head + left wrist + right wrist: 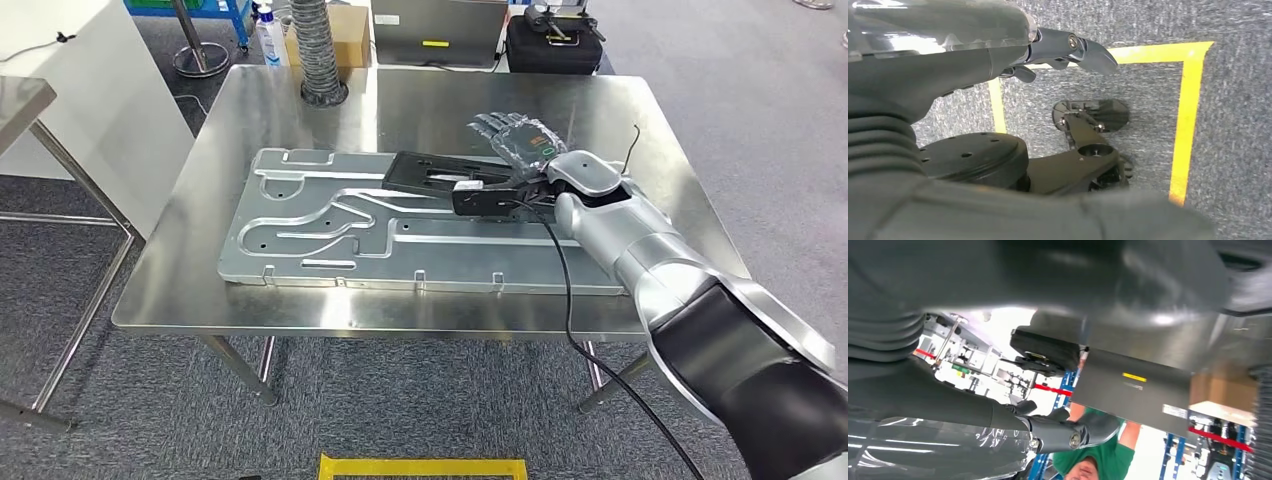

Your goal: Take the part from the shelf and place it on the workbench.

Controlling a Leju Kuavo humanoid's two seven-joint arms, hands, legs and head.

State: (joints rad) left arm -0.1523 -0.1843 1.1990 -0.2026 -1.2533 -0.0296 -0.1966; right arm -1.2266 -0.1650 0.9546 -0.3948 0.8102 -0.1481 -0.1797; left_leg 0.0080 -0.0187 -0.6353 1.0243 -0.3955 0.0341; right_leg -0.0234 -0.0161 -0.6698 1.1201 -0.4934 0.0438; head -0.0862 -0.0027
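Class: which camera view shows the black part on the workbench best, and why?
The head view: the black part lies in plain sight on the grey plate, at the right hand. Neither wrist view shows it clearly.

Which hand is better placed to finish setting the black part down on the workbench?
The right hand, likely: it is over the workbench at the black part, which lies on the metal plate. The left hand hangs above the floor.

Head view evenly bright, sharp; soft overhead glare across steel tabletop (650, 150), faint shadows beneath. Left wrist view: near cover blurred, carpet (1238, 125) crisp. Right wrist view backlit, windows beyond the right hand (1068, 435) blown out, foreground dark, soft.
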